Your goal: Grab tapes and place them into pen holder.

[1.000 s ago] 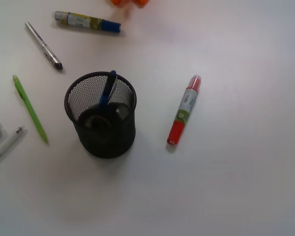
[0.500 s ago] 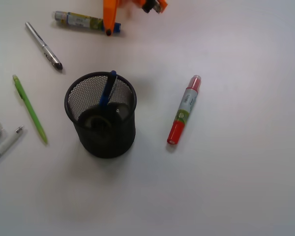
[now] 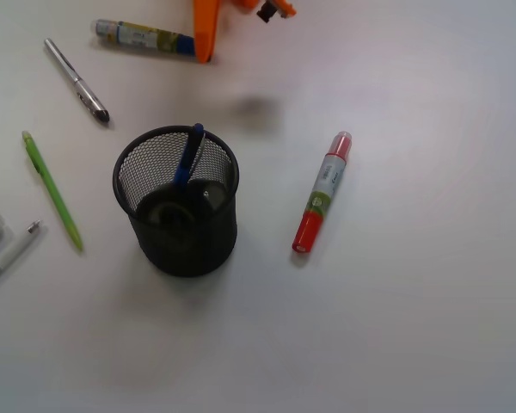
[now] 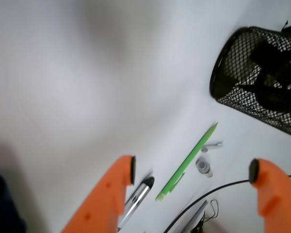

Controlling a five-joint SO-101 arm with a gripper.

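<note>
Since our gripper (image 4: 191, 172) hangs wide open and empty at the frame's top, and the pen holder (image 3: 177, 200) left of centre already holds tapes (image 3: 174, 209), we should check for leftover rolls.

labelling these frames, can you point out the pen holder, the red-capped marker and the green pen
pen holder (image 3: 186, 245): front view, on its mesh wall
red-capped marker (image 3: 323, 191): front view, mid-barrel on the label
green pen (image 4: 186, 162): wrist view, middle of the barrel
</note>
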